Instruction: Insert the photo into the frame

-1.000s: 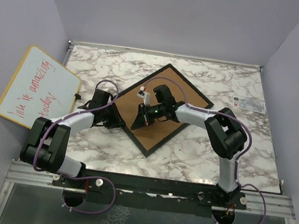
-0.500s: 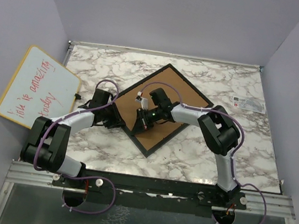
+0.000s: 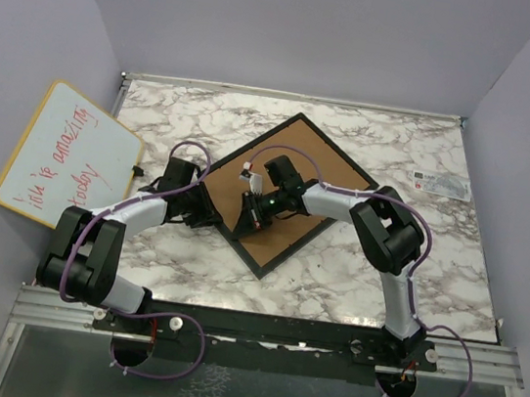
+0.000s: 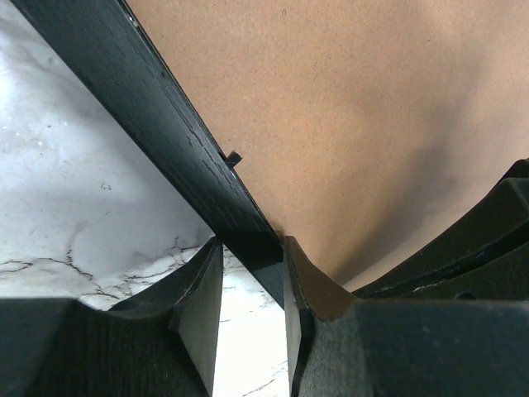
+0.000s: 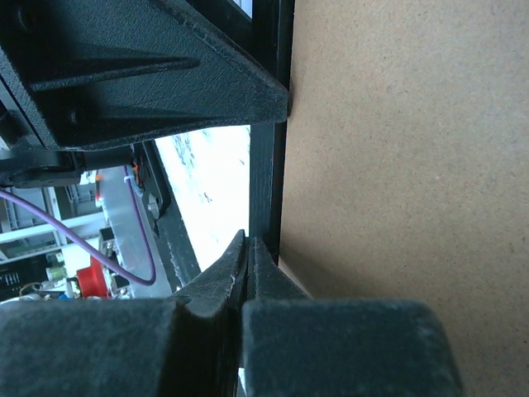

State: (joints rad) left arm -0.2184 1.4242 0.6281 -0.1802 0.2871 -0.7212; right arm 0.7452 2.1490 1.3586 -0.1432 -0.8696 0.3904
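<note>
- Frame (image 3: 345, 155) lies face down on the counter (image 3: 384, 265), turned cornerwise like a diamond. Brown backing board (image 3: 306, 155) fills its back.
- Photo is not visible in any view. My guess is that it sits under the backing board, but I cannot confirm this.
- Left end effector (image 4: 252, 250) is partly open, jaws astride the frame's black rail around the middle of the near-left side. One finger is on the marble side and one is over the board. Both appear to press the rail, so it has hold of the frame.
- Right end effector (image 5: 247, 245) is closed tight and grips nothing. Its tips are at the black rail itself.
- Step in hand, as I read it: fastening the back. The board looks seated.
- Small black tab (image 4: 234, 157) juts from the rail's inner edge in the left wrist view. The next move likely calls for the closed tips to nudge such tabs over the board. That wants light pressure while the left side keeps the frame from sliding.
- Edges and room: the two end effectors sit near each other around the middle of the frame's near-left side, so it is tight there.
- Open marble shows on the near and right sides of the frame.
- Whiteboard (image 3: 68, 156) is off the left edge and a small card (image 3: 440, 184) is at far right. Both are well apart from the work.
</note>
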